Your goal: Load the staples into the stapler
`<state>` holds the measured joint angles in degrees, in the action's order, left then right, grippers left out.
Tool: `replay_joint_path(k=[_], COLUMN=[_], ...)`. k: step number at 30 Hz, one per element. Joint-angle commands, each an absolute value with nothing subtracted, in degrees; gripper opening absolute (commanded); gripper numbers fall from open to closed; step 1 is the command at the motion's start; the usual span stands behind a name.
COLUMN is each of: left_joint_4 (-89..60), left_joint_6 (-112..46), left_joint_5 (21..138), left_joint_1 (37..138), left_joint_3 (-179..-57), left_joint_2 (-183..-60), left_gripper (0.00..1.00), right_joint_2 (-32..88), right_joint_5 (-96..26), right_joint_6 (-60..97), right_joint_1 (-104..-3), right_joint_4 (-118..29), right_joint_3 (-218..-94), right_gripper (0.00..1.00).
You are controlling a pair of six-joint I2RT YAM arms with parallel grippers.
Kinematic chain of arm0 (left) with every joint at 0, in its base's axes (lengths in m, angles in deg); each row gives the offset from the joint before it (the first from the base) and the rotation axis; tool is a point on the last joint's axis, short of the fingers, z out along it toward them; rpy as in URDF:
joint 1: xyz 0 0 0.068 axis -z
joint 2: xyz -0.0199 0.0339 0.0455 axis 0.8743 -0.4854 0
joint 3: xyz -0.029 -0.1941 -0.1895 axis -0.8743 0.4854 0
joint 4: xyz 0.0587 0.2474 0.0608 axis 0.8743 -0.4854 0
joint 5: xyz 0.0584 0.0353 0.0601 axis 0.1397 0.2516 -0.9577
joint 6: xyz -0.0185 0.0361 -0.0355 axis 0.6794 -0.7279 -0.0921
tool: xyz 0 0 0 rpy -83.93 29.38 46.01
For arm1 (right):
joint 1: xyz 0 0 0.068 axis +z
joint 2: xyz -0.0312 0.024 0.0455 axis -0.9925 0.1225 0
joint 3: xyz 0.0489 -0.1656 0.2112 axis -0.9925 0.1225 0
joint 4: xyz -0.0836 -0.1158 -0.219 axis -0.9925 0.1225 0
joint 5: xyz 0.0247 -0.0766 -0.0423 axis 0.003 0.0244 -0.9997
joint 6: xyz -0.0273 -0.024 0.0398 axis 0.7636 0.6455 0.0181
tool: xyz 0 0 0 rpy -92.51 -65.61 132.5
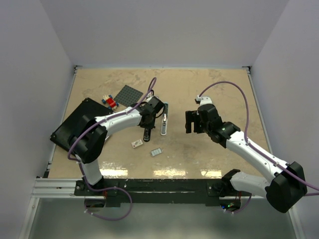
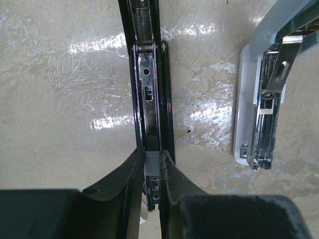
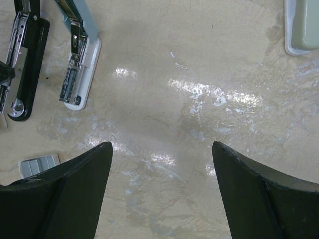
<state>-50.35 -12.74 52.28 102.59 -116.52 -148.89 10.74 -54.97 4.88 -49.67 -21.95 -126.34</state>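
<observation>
A black stapler (image 1: pixel 147 133) lies opened on the table, its metal magazine (image 2: pixel 148 84) facing up. My left gripper (image 1: pixel 148 119) is right over it. In the left wrist view this gripper (image 2: pixel 151 155) is shut on a narrow grey strip (image 2: pixel 151 164), which looks like staples, held in line with the magazine channel. A pale grey-blue ribbed block of staples (image 1: pixel 156 152) (image 3: pixel 39 165) lies on the table nearer the arms. My right gripper (image 1: pixel 191 122) (image 3: pixel 162 149) hangs open to the right, with only bare table between its fingers.
A white and light-blue stapler (image 1: pixel 163 125) (image 2: pixel 259 114) (image 3: pixel 79 69) lies open just right of the black one. A little white box (image 1: pixel 137 144) sits to the front left. A black board (image 1: pixel 75 124), a grey baseplate (image 1: pixel 128 94) and toy bricks (image 1: pixel 109 102) are at the left.
</observation>
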Motion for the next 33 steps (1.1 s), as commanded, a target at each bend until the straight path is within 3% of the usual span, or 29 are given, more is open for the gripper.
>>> replay_joint_path(k=[1,10,33], left_joint_4=[-49.94,-50.03,-49.33], left_joint_6=[-13.3,-13.04,-11.2], left_joint_5=[53.04,53.04,52.43], left_joint_1=[102.27,102.27,102.36], left_joint_3=[-115.76,-115.67,-116.37], left_joint_2=[-149.77,-149.77,-146.0], left_gripper=[0.0,0.08,0.54], right_joint_2=[11.11,11.11,10.23], right_joint_5=[-54.17,-54.26,-54.52], right_joint_6=[5.64,5.63,5.81], right_joint_1=[-49.92,-49.92,-49.92], right_joint_4=[-23.01,-23.09,-22.65], right_joint_3=[-128.55,-128.47,-128.64], right_gripper=[0.85,0.85,0.85])
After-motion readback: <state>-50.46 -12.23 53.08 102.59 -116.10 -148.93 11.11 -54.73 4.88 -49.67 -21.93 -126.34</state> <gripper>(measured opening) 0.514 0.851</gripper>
